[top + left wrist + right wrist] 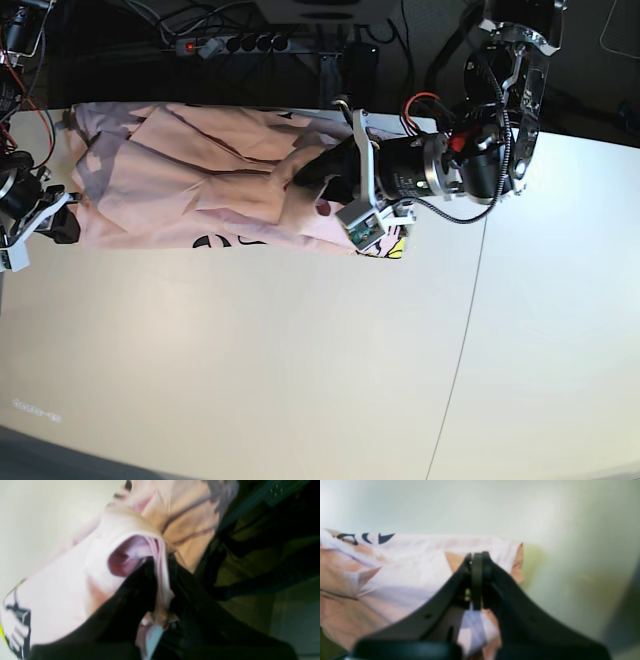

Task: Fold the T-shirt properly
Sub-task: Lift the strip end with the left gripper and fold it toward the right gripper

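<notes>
The T-shirt (pixel 190 185) is spread in a rumpled, partly doubled heap along the far edge of the table (pixel 300 350), its long axis running side to side in the base view, with a strip of black lettering peeping out along its near hem. The left gripper (pixel 312 178) is seen at the end of the garment nearer the table's middle, and in its wrist view the jaws are clamped on a bunched fold of pink cloth (pixel 140 562) — the fabric is pinched between the dark fingers and lifted into a small pocket. The right gripper (pixel 476 562) is at the opposite end, at the table's side edge; its jaws are pressed together, with nothing between them, and the shirt lies beneath them. The shirt thus lies rumpled between the two claws, only the left arm holding its end. The coming move is judged to turn on that axis — the held end would be carried across it, toward the near side, so that the cloth can be laid flat.
</notes>
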You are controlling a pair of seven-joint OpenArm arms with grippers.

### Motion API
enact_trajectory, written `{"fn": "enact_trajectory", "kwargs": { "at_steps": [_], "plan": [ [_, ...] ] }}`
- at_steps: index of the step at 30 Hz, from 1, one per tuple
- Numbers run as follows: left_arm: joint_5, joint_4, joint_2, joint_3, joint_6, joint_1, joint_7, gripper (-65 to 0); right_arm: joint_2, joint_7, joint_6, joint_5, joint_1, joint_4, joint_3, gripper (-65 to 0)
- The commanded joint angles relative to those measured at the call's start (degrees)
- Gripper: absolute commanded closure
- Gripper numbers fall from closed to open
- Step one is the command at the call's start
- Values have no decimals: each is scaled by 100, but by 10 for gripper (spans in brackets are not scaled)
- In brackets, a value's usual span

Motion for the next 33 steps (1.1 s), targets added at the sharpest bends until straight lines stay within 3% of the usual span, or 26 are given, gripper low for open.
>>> {"fn": "enact_trajectory", "kwargs": {
  "at_steps": [1, 11, 23, 26, 28, 33],
  "plan": [
    [-28, -28, 125, -4, -108, -94, -190, 0, 142, 114, 282, 79, 59, 81, 61, 0],
    [55, -1528, 1113, 0, -108, -706, -197, 0, 142, 107, 282, 79, 61, 81, 61, 0],
    [181, -1932, 1215, 260, -108, -726, -295, 0, 142, 50, 280, 87, 61, 81, 61, 0],
    [310, -1932, 1215, 278, -108, -726, -448, -186, 142, 48, 282, 105, 61, 81, 61, 0],
    [308, -1932, 1220, 278, -108, -728, -461, -269, 142, 42, 282, 103, 61, 81, 61, 0],
    [238, -1932, 1351, 284, -108, -726, -457, -280, 142, 28, 282, 105, 61, 81, 61, 0]
  ]
}}
